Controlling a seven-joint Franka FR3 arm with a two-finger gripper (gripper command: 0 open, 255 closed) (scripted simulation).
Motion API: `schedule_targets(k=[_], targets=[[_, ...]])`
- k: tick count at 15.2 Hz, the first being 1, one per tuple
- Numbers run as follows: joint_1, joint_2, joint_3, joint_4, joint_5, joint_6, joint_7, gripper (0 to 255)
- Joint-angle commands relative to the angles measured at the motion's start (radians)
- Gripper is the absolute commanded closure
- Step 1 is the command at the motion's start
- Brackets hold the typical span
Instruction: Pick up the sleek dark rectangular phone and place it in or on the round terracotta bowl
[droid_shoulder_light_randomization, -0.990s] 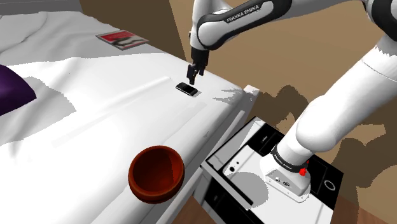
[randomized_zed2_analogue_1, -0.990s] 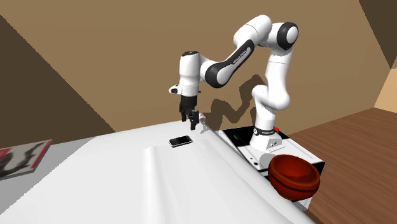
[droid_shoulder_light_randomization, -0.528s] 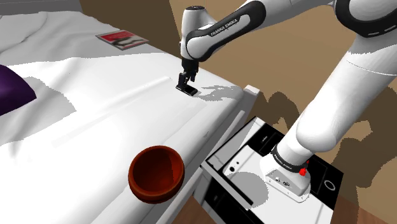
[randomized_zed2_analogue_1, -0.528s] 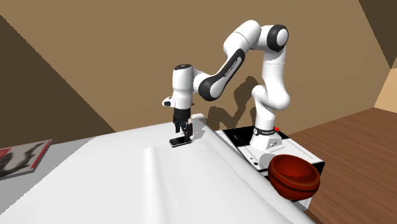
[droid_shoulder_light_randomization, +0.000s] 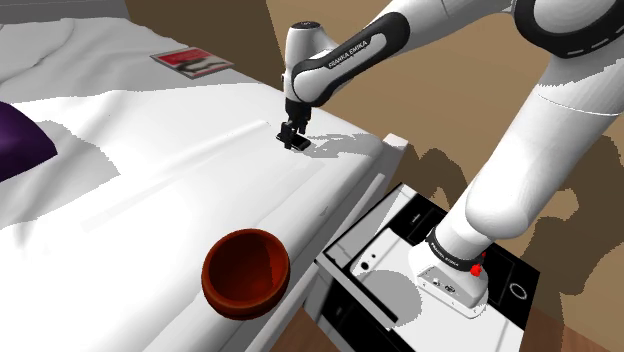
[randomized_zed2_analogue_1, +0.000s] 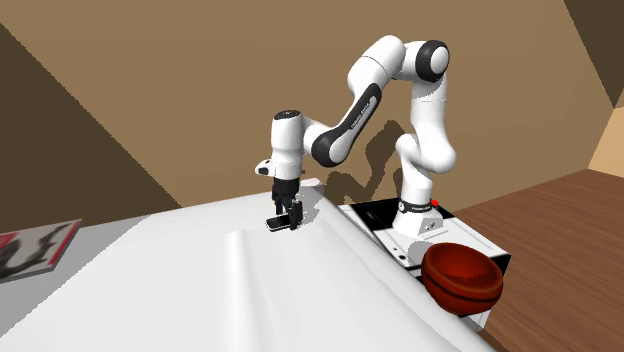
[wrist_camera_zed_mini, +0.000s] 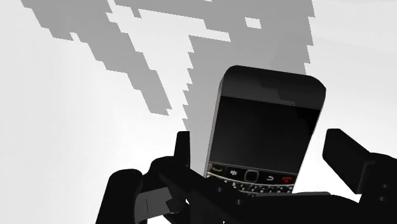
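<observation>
The dark rectangular phone (wrist_camera_zed_mini: 264, 121), with a small keypad at its near end, lies flat on the white bed (droid_shoulder_light_randomization: 150, 170). My gripper (droid_shoulder_light_randomization: 291, 134) is down at the phone (droid_shoulder_light_randomization: 302, 146), its fingers standing apart on either long side. In the wrist view the left finger (wrist_camera_zed_mini: 183, 149) and the right finger (wrist_camera_zed_mini: 343, 153) flank the phone with small gaps, so they do not clasp it. The gripper (randomized_zed2_analogue_1: 286, 217) covers most of the phone (randomized_zed2_analogue_1: 272, 226) in the second exterior view. The round terracotta bowl (droid_shoulder_light_randomization: 246, 272) sits at the bed's near edge by the stand, also seen as the bowl (randomized_zed2_analogue_1: 462, 278).
A red magazine (droid_shoulder_light_randomization: 192, 61) lies far back on the bed, also seen as the magazine (randomized_zed2_analogue_1: 35, 248). A purple cushion (droid_shoulder_light_randomization: 20, 140) lies at the shoulder view's left. The stand (droid_shoulder_light_randomization: 440, 260) is beside the bed's edge, and brown walls rise behind.
The gripper moved from above and beside the phone down onto it, and its open fingers now straddle it. The phone and the bowl have not moved.
</observation>
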Motion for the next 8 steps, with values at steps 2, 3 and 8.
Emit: schedule_targets(k=[2, 3, 8], targets=[[0.000, 0.001, 0.000, 0.000, 0.000, 0.001, 0.000, 0], [0.000, 0.000, 0.000, 0.000, 0.000, 0.001, 0.000, 0], [0.000, 0.001, 0.000, 0.000, 0.000, 0.001, 0.001, 255]])
